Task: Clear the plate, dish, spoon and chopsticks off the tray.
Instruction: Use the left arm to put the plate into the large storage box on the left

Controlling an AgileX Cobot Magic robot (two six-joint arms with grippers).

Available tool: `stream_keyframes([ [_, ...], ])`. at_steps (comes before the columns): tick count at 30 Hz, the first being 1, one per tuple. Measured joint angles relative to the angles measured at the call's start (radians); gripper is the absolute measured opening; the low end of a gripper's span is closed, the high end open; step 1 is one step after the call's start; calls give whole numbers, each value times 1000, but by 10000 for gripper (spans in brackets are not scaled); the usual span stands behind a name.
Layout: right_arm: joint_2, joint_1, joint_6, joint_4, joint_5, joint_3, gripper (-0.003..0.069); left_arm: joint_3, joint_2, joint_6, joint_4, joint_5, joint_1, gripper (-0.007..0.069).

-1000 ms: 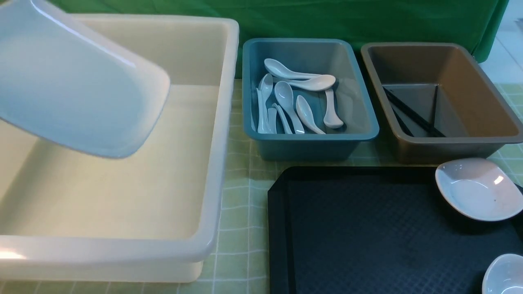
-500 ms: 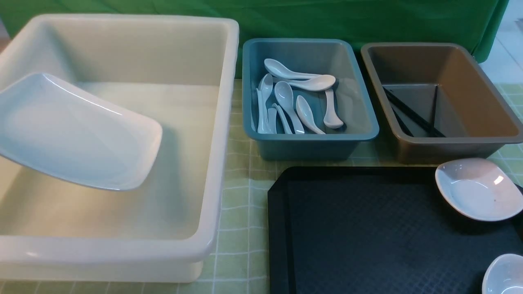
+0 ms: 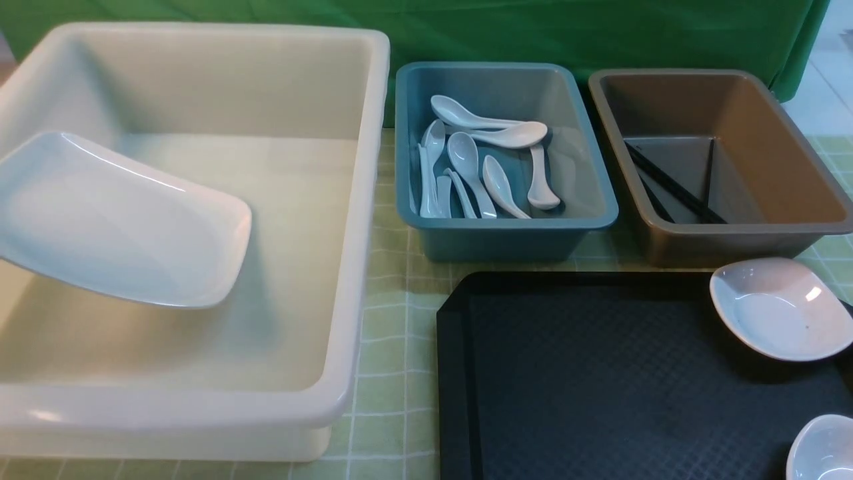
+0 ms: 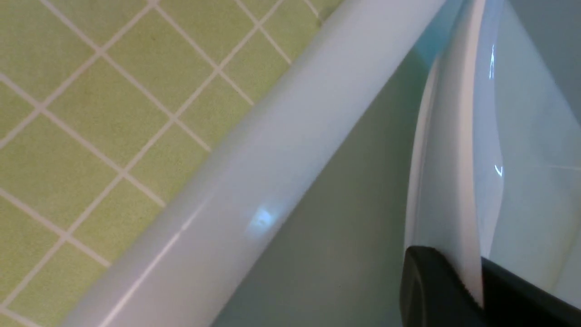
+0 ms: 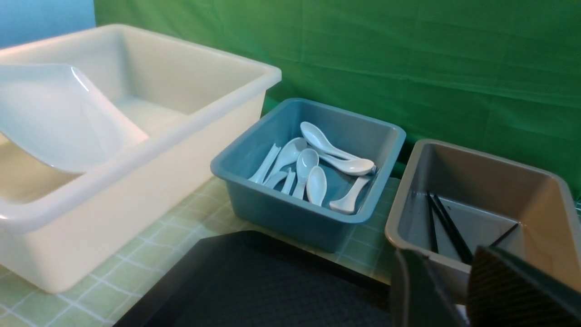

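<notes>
A green curtain is hanging behind a table covered in green checked cloth. The left gripper (image 4: 474, 290) is pinching the rim of the plate (image 3: 120, 227), which is hanging tilted inside the white bin (image 3: 363, 200) by the table's left edge. Easing its low corner onto the bin floor, then laying it flat before releasing, is looking safest for glossy ceramic. 2 small dishes (image 3: 780, 310) are showing at the tray's (image 3: 600, 373) right edge; the right gripper is part open and empty
</notes>
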Motion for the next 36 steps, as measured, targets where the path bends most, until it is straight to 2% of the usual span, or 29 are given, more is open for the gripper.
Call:
stream_keyframes([
  [19, 0, 0, 0, -1, -10, 0, 188, 0, 54, 8, 39, -65, -12, 27],
  [25, 0, 0, 0, -1, -10, 0, 189, 0, 55, 11, 71, -58, -12, 114],
  [32, 0, 0, 0, -1, -11, 0, 190, 0, 55, 29, 85, -45, -12, 305],
  [36, 0, 0, 17, -1, -12, 0, 190, -11, 53, 30, 87, -10, -12, 339],
])
